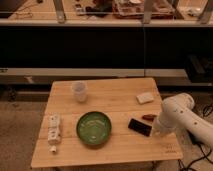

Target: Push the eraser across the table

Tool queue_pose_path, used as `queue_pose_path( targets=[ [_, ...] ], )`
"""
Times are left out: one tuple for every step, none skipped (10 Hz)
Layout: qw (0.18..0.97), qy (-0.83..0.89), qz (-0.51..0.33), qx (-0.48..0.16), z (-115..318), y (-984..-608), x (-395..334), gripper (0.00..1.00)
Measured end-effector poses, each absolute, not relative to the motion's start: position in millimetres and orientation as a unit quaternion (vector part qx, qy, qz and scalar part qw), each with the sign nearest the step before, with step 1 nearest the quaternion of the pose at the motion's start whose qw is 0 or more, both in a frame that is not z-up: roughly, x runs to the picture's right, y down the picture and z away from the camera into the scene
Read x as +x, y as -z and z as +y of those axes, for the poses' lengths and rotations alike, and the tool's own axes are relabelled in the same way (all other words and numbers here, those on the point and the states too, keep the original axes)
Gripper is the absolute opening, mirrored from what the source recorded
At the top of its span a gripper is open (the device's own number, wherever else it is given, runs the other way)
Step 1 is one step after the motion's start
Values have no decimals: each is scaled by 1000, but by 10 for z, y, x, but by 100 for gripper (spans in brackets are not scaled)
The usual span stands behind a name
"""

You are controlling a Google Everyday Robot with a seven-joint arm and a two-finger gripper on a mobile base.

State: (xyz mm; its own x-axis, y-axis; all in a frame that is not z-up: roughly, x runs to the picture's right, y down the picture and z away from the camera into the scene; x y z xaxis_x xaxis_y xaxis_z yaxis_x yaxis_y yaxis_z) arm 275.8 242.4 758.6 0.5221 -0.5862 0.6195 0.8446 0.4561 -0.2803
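The eraser (139, 126) is a flat black block lying on the light wooden table (107, 102), right of the green bowl (94, 128). My white arm comes in from the right over the table's right edge. My gripper (155, 130) sits at the arm's end just right of the eraser, close to or touching its right end. The arm's body hides the gripper tip. A small red oblong object (148, 117) lies just behind the eraser, against the arm.
A small white block (145, 97) lies at the back right. A translucent cup (79, 91) stands at the back left. A white boxy item (53, 127) lies at the left edge. A dark shelf unit runs behind the table.
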Motion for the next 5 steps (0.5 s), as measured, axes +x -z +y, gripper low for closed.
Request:
queue_pose_path(
  targets=[
    [825, 433, -235, -278, 2423, -7628, 2786, 0],
    [825, 432, -240, -273, 2428, -7650, 2812, 0],
    [826, 430, -248, -267, 2434, -7679, 2854, 0],
    [827, 428, -253, -261, 2443, -7706, 2895, 0],
    [829, 426, -257, -256, 2449, -7734, 2945, 0]
  ],
)
